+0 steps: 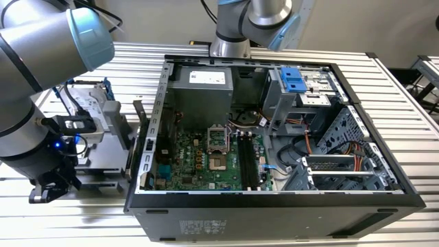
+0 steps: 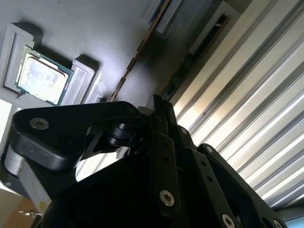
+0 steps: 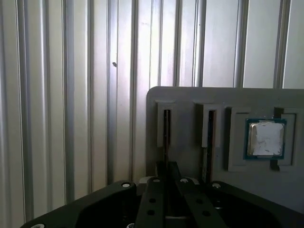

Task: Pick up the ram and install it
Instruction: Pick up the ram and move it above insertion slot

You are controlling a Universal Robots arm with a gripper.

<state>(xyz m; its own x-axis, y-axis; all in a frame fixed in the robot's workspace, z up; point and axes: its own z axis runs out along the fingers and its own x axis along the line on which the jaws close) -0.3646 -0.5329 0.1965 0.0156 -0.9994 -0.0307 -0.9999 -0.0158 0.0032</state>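
Ram [image 2: 141, 46] edge-on in grey tray [image 2: 107, 33]

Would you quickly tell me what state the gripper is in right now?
Gripper: cannot be told whether open or closed; in the first wrist view it is right at a ram stick standing in the gray holder.

Exterior view: bright, even light; soft sheen on slatted table [image 1: 404, 92]; computer case [image 1: 274, 218] interior shadowed. Second wrist view: slats glare white. Both wrist views: gripper [image 3: 166, 172] underexposed, near-black.
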